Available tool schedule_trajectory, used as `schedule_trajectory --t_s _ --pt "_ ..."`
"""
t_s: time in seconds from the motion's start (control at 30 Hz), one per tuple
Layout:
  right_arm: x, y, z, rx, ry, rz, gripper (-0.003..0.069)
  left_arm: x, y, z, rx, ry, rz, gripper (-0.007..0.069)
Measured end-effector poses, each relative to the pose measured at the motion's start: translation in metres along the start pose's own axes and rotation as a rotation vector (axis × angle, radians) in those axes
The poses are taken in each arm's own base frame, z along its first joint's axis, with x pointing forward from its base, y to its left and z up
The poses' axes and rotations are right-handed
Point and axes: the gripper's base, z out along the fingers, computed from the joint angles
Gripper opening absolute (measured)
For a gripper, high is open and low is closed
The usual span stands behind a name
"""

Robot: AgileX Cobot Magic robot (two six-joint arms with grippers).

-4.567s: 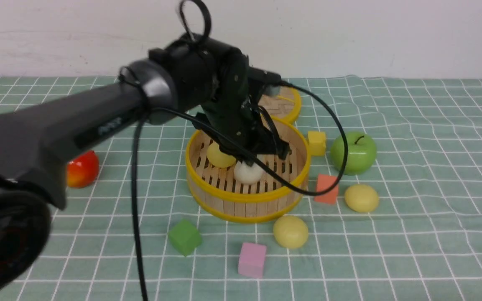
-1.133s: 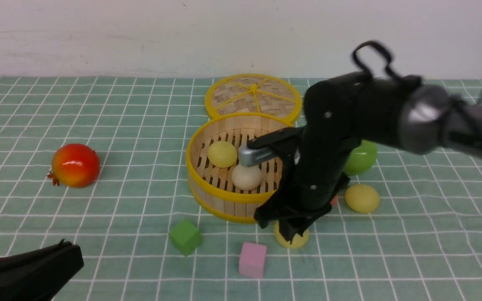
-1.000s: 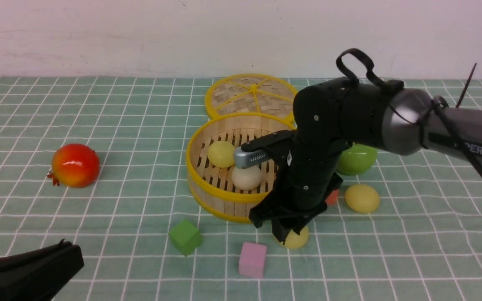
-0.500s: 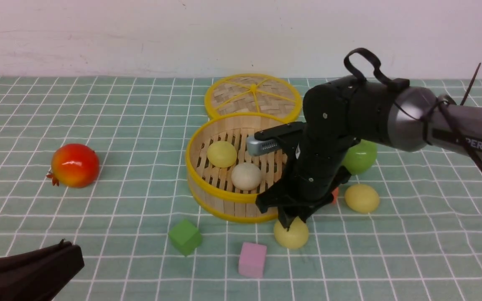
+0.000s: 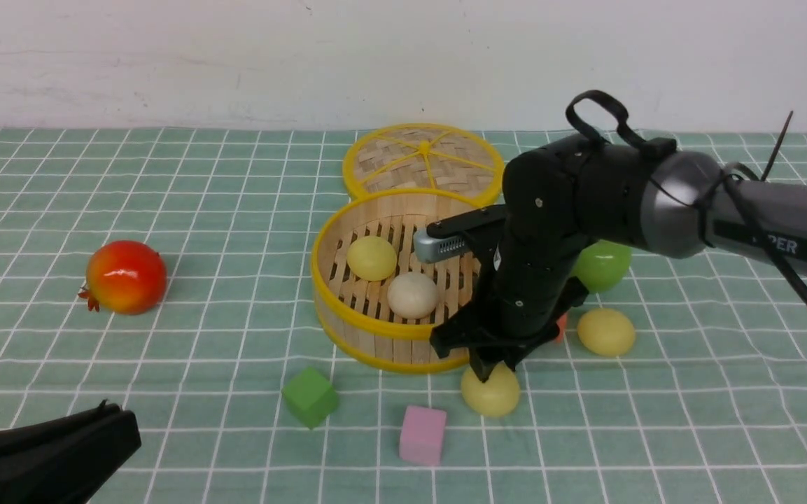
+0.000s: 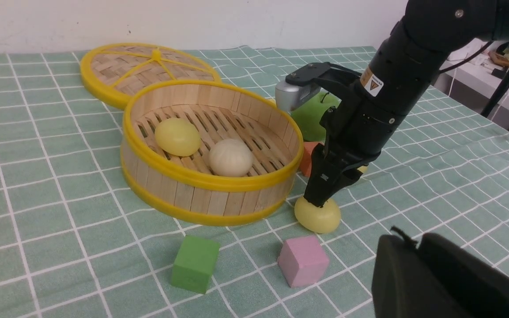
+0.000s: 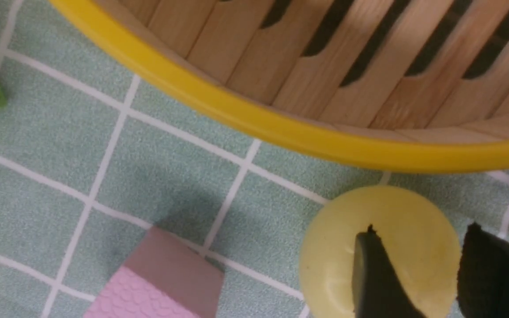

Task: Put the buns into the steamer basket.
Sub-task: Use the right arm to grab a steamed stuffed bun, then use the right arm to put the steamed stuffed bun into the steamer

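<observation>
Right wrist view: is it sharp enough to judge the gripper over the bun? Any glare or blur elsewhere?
Right wrist view: bun and steamer basket rim sharp, right gripper a dark silhouette; front view: evenly lit, sharp, highlight on the red fruit; left wrist view: sharp, only the near left gripper soft.

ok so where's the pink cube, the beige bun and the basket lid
pink cube (image 5: 422, 437): front view, on its front face
beige bun (image 5: 413, 294): front view, middle of its dome
basket lid (image 5: 403, 164): front view, woven panel left of the hub
</observation>
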Motion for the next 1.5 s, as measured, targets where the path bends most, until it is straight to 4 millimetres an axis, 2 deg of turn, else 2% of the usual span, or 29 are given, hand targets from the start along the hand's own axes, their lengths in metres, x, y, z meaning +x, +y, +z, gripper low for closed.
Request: schedule_trajectory --t_s 0.33,0.43,0.47,0.53,0.67,0.77,0.8,0.87,0.9,0.93,0.97,1.07,1.17,1.27,1.3,1.5 --pt "0.003 0.002 0.009 -0.023 0.047 0.013 0.0194 0.000 0.000 0.000 0.000 0.000 0.000 0.0057" --pt "0.004 0.002 0.009 -0.026 0.062 -0.007 0.0147 0.000 0.000 0.000 0.000 0.000 0.000 0.0057" --pt "0.005 0.002 0.009 -0.027 0.073 -0.029 0.0092 0.000 0.000 0.000 0.000 0.000 0.000 0.0059" --pt "0.006 0.002 0.007 -0.028 0.081 -0.043 0.0029 0.000 0.000 0.000 0.000 0.000 0.000 0.0060" --pt "0.007 0.003 -0.004 -0.030 0.072 -0.053 0.0000 0.000 0.000 0.000 0.000 0.000 0.000 0.0064" --pt "0.009 0.004 -0.027 -0.032 0.051 -0.060 0.0000 0.000 0.000 0.000 0.000 0.000 0.000 0.0069" --pt "0.010 0.004 -0.047 -0.034 0.014 -0.067 0.0000 0.000 0.000 0.000 0.000 0.000 0.000 0.0071" --pt "0.011 0.006 -0.074 -0.043 -0.057 -0.072 0.0000 0.000 0.000 0.000 0.000 0.000 0.000 0.0071" --pt "0.010 0.006 -0.085 -0.046 -0.087 -0.075 0.0000 0.000 0.000 0.000 0.000 0.000 0.000 0.0071" --pt "0.010 0.007 -0.087 -0.047 -0.095 -0.076 0.0000 0.000 0.000 0.000 0.000 0.000 0.000 0.0071" --pt "0.005 0.008 -0.105 -0.054 -0.177 -0.080 0.0000 0.000 0.000 0.000 0.000 0.000 0.000 0.0075" --pt "-0.006 0.009 -0.115 -0.057 -0.282 -0.085 0.0000 0.000 0.000 0.000 0.000 0.000 0.000 0.0076" --pt "-0.022 0.010 -0.114 -0.046 -0.386 -0.095 0.0000 0.000 0.000 0.000 0.000 0.000 0.000 0.0078" --pt "-0.041 0.008 -0.095 -0.004 -0.443 -0.122 0.0000 0.000 0.000 0.000 0.000 0.000 0.000 0.0082" --pt "-0.047 0.006 -0.081 0.016 -0.429 -0.131 0.0000 0.000 0.000 0.000 0.000 0.000 0.000 0.0084" --pt "-0.059 -0.007 -0.046 0.047 -0.377 -0.112 0.0002 0.000 0.000 0.000 0.000 0.000 0.000 0.0092"
